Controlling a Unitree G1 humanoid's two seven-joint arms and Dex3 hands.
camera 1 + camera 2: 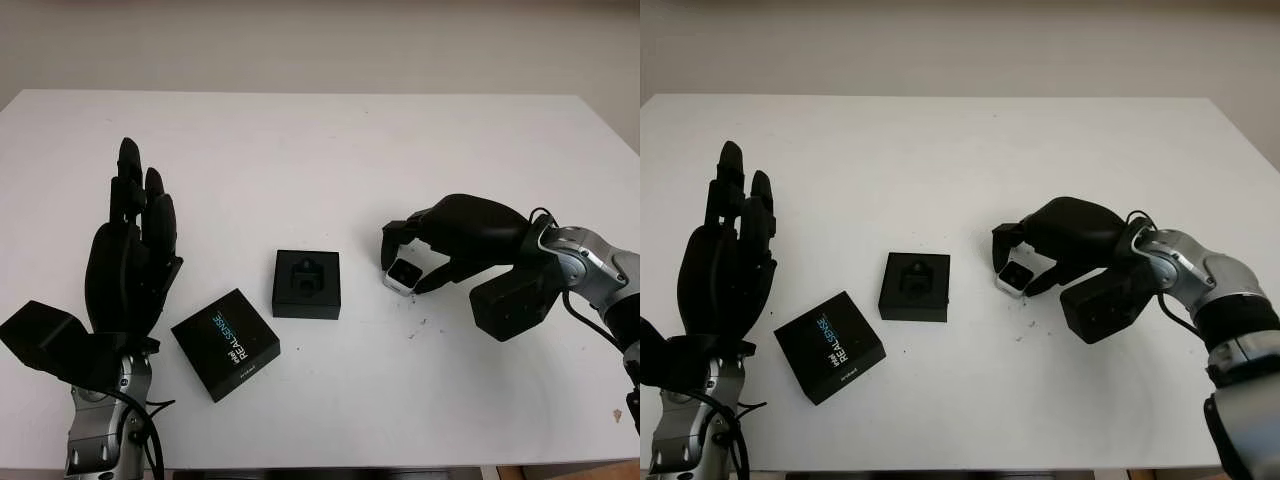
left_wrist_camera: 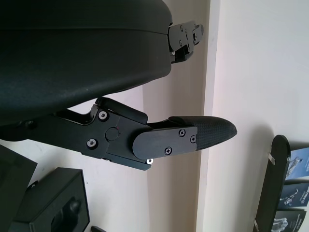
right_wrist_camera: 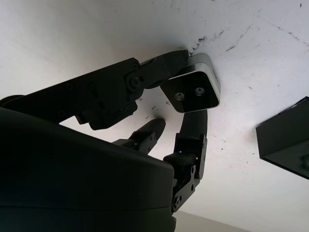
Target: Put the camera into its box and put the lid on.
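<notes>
Overhead, in the left eye view, the right hand (image 1: pixel 420 262) grips the camera (image 1: pixel 403 275), a small silver block with a dark face, between its fingertips, low over the white table (image 1: pixel 330 150). The box (image 1: pixel 306 284) sits open beyond those fingertips, toward the table's middle, near the camera but apart from it, its dark moulded inlay showing. The lid (image 1: pixel 225 344), black with REALSENSE printed on it, lies flat to the left of the box, just beside it and not touching. The left hand (image 1: pixel 130 250) stands beside the lid, open, holding nothing, its fingers pointing away from the robot toward the far edge of the table.

From the right eye view the layout matches: the camera (image 1: pixel 1015 277) is pinched in the right hand (image 1: pixel 1035 262), and the box (image 1: pixel 914 286) lies between those fingers and the lid (image 1: pixel 830 346).

Through the left wrist view, one finger (image 2: pixel 193 137) of the left hand reaches out with nothing against it. The box (image 2: pixel 58 205) shows below the hand's shell, well back from that fingertip.

Close up in the right wrist view, the fingers (image 3: pixel 159 67) of the right hand clamp the camera (image 3: pixel 193 89): one presses its upper side, another (image 3: pixel 193 125) comes up beneath it. Two small lenses show on the camera's dark face. A corner of the box (image 3: pixel 285 142) lies past the fingertips, apart from the camera, on the speckled table.
</notes>
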